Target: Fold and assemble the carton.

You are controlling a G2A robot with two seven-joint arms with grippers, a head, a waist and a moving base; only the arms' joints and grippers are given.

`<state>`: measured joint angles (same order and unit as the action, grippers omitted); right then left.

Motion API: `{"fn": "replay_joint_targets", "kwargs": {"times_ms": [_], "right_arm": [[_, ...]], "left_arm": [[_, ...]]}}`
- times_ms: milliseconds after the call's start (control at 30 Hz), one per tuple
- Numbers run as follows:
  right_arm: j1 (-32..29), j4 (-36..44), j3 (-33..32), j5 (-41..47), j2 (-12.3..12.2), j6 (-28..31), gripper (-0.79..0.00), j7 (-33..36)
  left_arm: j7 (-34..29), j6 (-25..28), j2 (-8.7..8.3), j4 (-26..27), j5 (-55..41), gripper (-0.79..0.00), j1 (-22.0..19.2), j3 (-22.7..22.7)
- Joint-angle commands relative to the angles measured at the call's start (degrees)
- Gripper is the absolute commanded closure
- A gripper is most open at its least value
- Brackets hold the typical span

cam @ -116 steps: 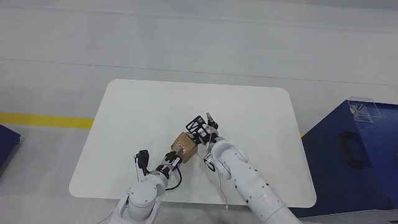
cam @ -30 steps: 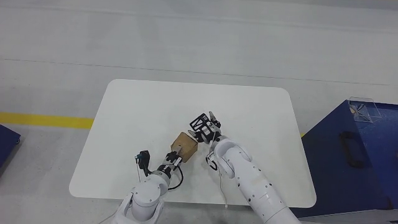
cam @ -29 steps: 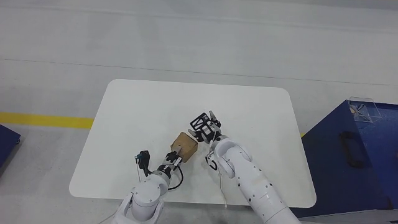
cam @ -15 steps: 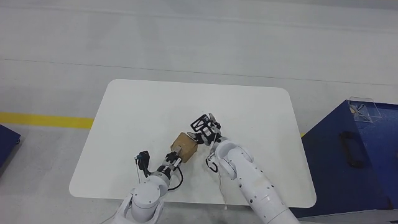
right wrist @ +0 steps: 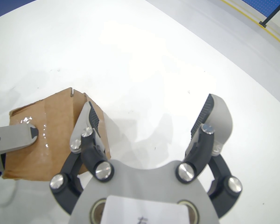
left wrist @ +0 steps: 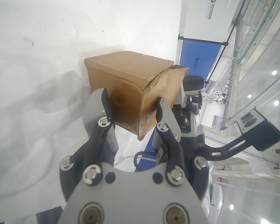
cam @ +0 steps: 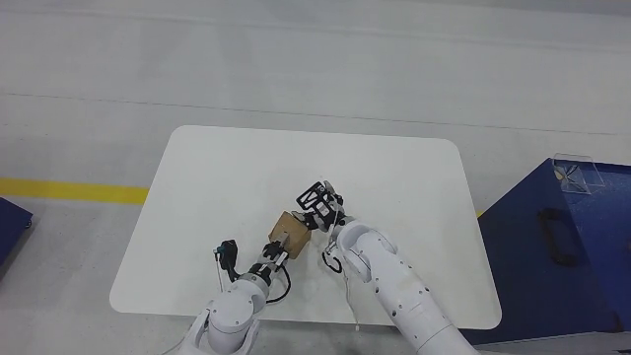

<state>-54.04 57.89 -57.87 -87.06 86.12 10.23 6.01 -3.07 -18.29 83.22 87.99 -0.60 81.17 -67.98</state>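
Note:
A small brown carton (cam: 289,231) stands on the white table (cam: 394,168) near its front middle. My left gripper (left wrist: 133,106) is shut on the carton (left wrist: 121,75), with one finger on each side of its near corner. A creased flap (left wrist: 175,80) sticks out on the side away from me. One left fingertip (right wrist: 31,132) presses on the carton's face (right wrist: 49,127). My right gripper (right wrist: 149,108) is open just beside the carton. Its one finger (right wrist: 91,115) touches the carton's edge and the other hangs over bare table. In the top view the right gripper (cam: 319,203) is just behind and right of the carton.
A blue cabinet (cam: 572,247) stands off the table's right side. The table's front edge (cam: 296,318) lies close behind the left arm. Bare tabletop stretches to the back and to both sides of the carton.
The right gripper has shifted slightly left, toward the carton. The carton, held in the left gripper, has hardly moved.

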Motion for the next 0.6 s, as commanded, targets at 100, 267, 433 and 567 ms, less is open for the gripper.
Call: {"fn": "replay_joint_targets", "kwargs": {"times_ms": [100,267,433,567], "right_arm": [[0.3,-0.2,0.0,0.0,-0.1,1.4,-0.785,1.5],[0.5,0.2,-0.6,-0.1,-0.5,4.2,-0.785,2.9],[0.3,1.3,-2.1,0.4,-0.8,3.6,-0.785,3.5],[0.2,2.1,-3.1,2.0,-0.9,2.4,-0.785,3.5]], "left_arm": [[-0.1,0.4,-0.06,0.5,0.1,-0.336,0.3,-0.1],[-0.4,0.4,-0.21,1.5,0.3,-0.332,0.8,-0.5],[-0.7,0.2,-0.31,1.7,0.5,-0.317,1.0,-0.6],[-0.6,-0.1,-0.27,1.3,0.7,-0.314,0.7,-0.4]]}}
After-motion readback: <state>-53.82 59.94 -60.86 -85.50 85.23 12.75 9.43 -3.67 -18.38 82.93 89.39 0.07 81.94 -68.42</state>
